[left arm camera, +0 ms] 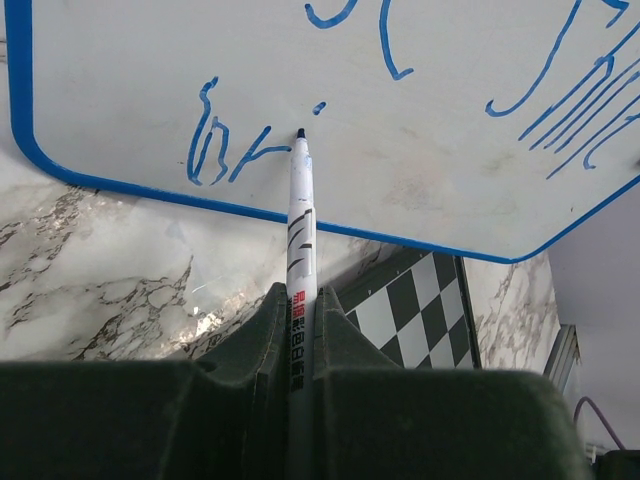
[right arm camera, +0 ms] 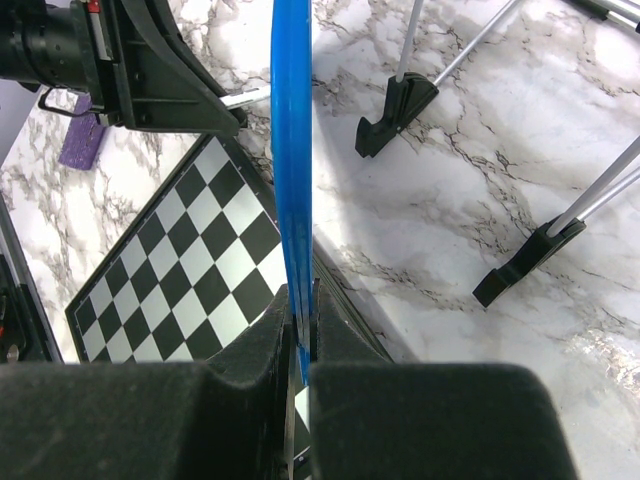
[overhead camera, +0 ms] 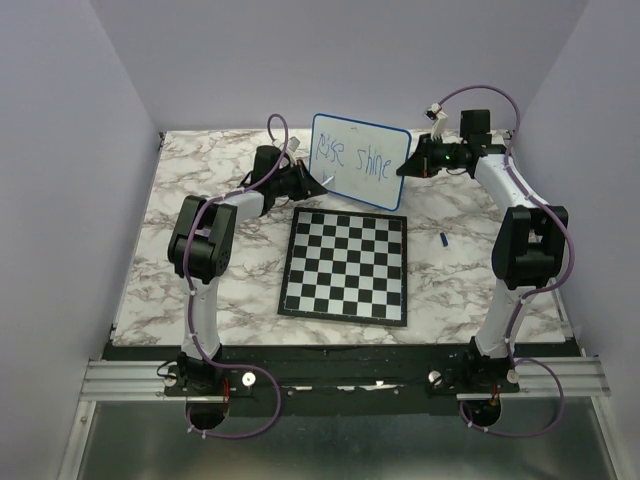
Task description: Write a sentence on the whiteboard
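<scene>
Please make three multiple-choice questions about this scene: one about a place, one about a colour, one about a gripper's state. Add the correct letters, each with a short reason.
1. Where is the chessboard?
A. flat on the table, nearer the arm bases than the whiteboard
B. leaning on the wall
C. on top of the whiteboard

2. What colour is the writing on the whiteboard?
A. red
B. blue
C. green

3. What is the state of the left gripper?
A. open and empty
B. shut on the marker
C. shut on the chessboard

Answers:
1 A, the top view shows it lying flat, closer to the bases than the whiteboard.
2 B, the strokes are blue in the top and left wrist views.
3 B, it clamps the marker's barrel.
</scene>
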`<state>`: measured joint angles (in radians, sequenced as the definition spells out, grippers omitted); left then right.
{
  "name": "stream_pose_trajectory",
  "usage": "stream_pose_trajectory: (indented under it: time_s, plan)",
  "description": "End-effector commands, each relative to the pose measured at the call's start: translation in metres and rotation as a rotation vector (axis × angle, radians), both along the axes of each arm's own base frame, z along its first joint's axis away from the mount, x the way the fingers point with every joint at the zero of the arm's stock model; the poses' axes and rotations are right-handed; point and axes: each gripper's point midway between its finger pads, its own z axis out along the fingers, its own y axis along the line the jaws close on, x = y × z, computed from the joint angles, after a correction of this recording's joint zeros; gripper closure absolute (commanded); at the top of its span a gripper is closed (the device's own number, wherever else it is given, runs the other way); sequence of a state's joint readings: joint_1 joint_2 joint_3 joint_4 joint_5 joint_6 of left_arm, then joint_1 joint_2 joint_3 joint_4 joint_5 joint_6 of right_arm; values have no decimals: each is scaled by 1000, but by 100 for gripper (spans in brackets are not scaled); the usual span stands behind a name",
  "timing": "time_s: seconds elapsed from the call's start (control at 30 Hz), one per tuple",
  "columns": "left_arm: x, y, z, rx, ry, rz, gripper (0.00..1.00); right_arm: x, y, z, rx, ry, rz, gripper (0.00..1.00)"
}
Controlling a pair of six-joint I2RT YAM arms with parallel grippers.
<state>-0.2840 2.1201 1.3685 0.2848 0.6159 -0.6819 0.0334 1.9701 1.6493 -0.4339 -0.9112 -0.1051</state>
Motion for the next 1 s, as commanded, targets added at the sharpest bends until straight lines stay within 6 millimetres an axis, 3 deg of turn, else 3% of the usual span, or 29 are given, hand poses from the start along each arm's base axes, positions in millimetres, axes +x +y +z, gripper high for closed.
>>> stream_pose_trajectory:
  time_s: [0.0, 0.63, 0.97]
  plan:
    - [2, -6, -2, 2, 9, -22, 100, -1, 4, -3, 22, -11, 35, 100]
    - [-9, -19, -3, 9, 27, -78, 100, -1, 4, -3, 21, -13, 35, 100]
    - [-11, -10, -19, 46, 65, -48, 100, -1, 4, -1, 23, -13, 34, 100]
